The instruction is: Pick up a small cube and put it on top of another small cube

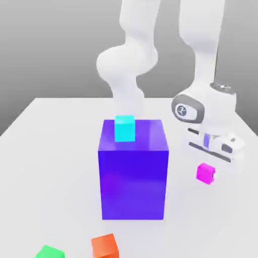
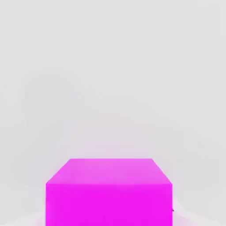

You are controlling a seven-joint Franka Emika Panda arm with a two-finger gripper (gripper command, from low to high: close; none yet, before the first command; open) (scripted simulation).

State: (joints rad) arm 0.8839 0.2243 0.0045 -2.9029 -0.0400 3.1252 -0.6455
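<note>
Hovering over the small bright magenta cube (image 1: 205, 173), the gripper (image 1: 215, 151) is open, about to grasp it.

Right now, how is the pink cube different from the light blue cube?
The pink cube sits on the table below the gripper, while the light blue cube rests on top of the big blue block. One is magenta, the other cyan. Both are small cubes of similar size.

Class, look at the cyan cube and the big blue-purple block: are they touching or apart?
Touching. The exterior view shows the cyan cube resting directly on the top face of the blue-purple block, with no gap beneath it.
</note>
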